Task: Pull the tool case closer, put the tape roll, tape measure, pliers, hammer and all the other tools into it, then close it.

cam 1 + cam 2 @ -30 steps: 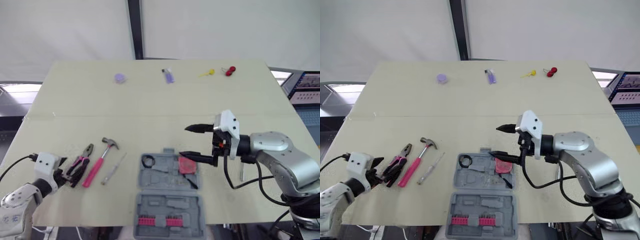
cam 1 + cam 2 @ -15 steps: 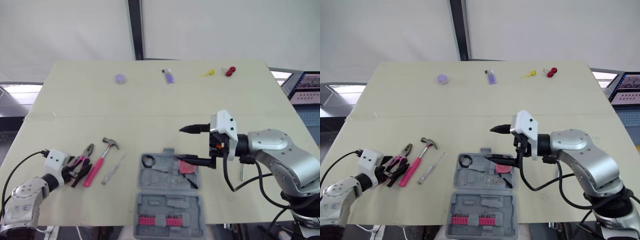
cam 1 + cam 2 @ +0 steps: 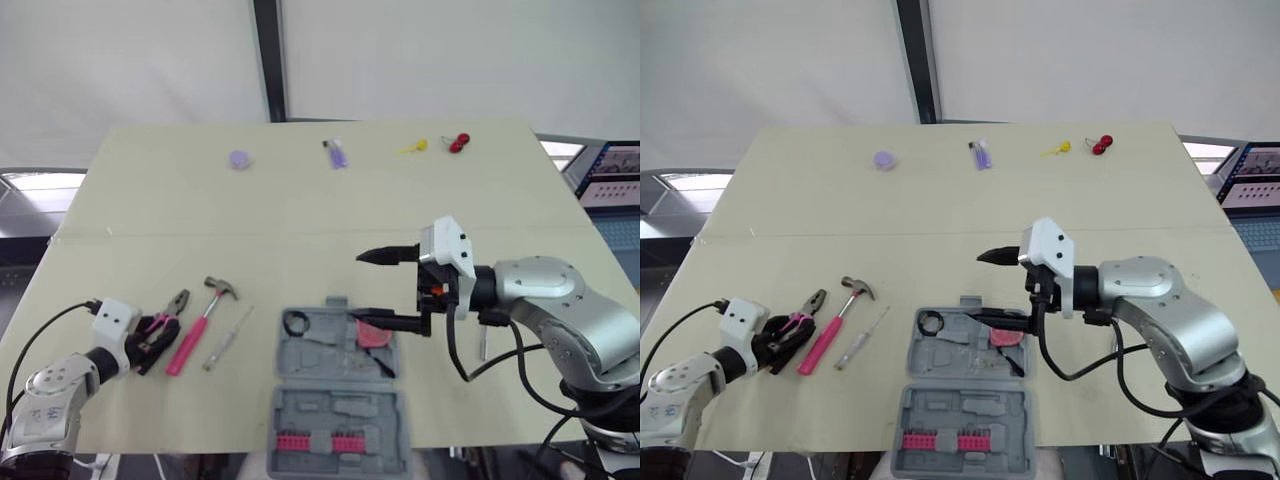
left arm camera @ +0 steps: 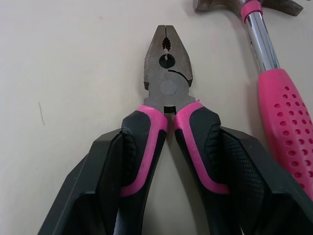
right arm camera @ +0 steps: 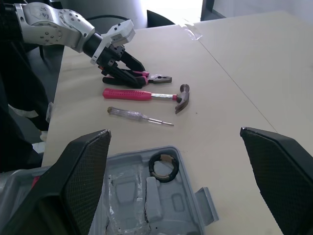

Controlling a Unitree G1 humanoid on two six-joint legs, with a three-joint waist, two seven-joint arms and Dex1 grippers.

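From the head, my left gripper is pinching the pliers by the handles on the surface, beside the hammer. My right gripper is hanging spread over the open tool case. At the left wrist, my fingers are flanking both pink handles (touching them). At the right wrist, the tape roll is lying inside the tool case.

A test lab: plain table, white screens, monitor alongside.
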